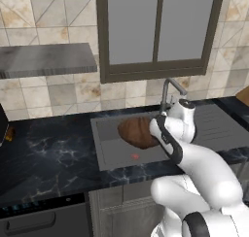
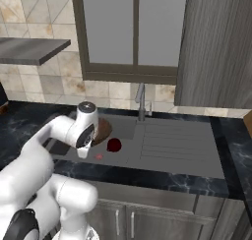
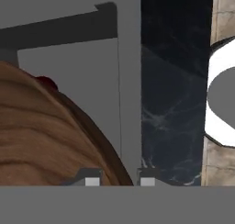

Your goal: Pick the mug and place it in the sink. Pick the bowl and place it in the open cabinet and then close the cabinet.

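The gripper (image 3: pixel 119 181) is clamped on the bowl (image 1: pixel 136 131). In the hand view the brown rim runs down between the two dark fingertips (image 3: pixel 92 180), one tip on the wood side and one on the outer side, with a narrow gap showing between the rim and the outer tip.

The bowl hangs tilted above the basin of the sink (image 1: pixel 112 158), toward its back half. In the left base view its far edge lies close to the base of the faucet (image 1: pixel 170 88), but I cannot tell whether they touch. In the right base view the hand covers most of the bowl (image 2: pixel 102 128), and only a brown arc shows at the hand's right.

The mug (image 2: pixel 114 144) sits on the sink floor, just right of the hand and near the step up to the ribbed drainboard (image 2: pixel 172 140). The small red drain mark (image 1: pixel 135 156) lies nearer the sink's front wall, with bare grey floor around it.

The drainboard to the right of the basin is bare and flat. The dark marble counter (image 1: pixel 48 153) to the left of the sink is open up to the tiled wall.

Above and behind the sink stands the window (image 1: pixel 155 27). To the upper left a grey shelf (image 1: pixel 46 59) juts out from the wall. To the upper right of the sink the cabinet (image 2: pixel 216 47) rises as a tall wood-grain face, its left edge close to the window frame. I cannot tell how its door stands.
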